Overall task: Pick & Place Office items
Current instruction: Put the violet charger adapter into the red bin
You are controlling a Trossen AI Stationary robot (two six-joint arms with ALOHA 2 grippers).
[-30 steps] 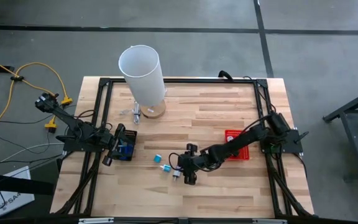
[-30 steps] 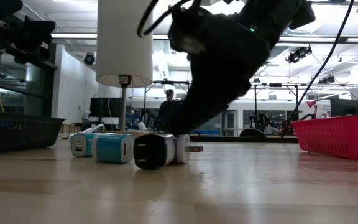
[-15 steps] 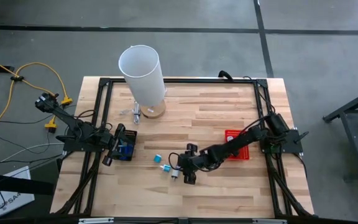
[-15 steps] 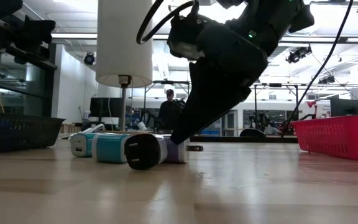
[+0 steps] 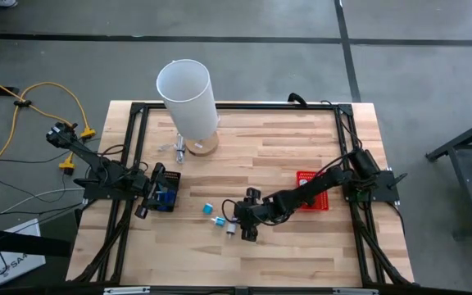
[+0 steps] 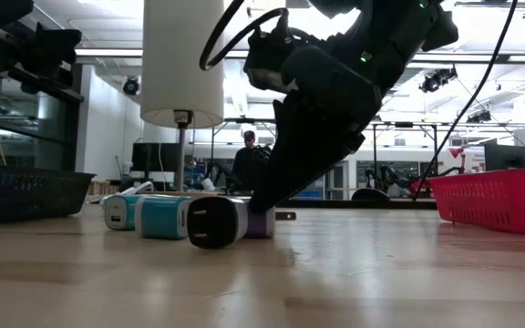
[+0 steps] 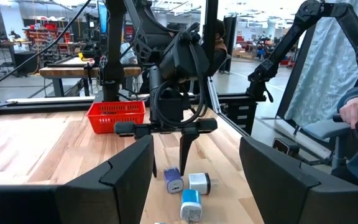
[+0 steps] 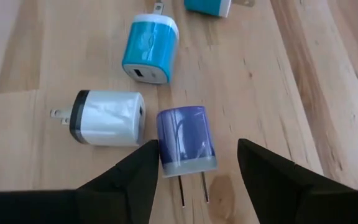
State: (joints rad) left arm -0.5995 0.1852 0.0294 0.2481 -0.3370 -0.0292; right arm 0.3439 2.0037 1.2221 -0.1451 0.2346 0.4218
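Note:
Several small chargers lie flat on the wood near the table's middle. They are a purple one (image 8: 185, 140), a white one with a black end (image 8: 107, 118) and two teal ones (image 8: 149, 50) (image 8: 207, 6). My right gripper (image 8: 197, 171) slants down over them, open. Its fingers stand either side of the purple charger, whose prongs point back at the wrist. In the high view this gripper (image 5: 238, 231) is beside the cluster (image 5: 217, 222). My left gripper (image 5: 143, 201) waits open and level at the table's left edge. My right gripper has one finger (image 8: 135, 174) hard by the purple charger's side (image 8: 161, 149) and the white charger's corner. I cannot tell whether it touches them. The other finger (image 8: 272, 174) stands clear of the charger. Both fingers slant down from the table's right.
A red mesh basket (image 5: 314, 190) stands at the table's right, behind my right arm. A tall white cylinder (image 5: 187, 98) on a round base stands at the far left. A dark basket with blue pieces (image 5: 167, 197) sits by my left gripper. Bare wood lies toward the near edge.
In the low view, the white charger with the black end has turned a little on the table. It has also slid slightly toward the table's left, next to my right gripper's fingers. The gripper has stayed almost where it was.

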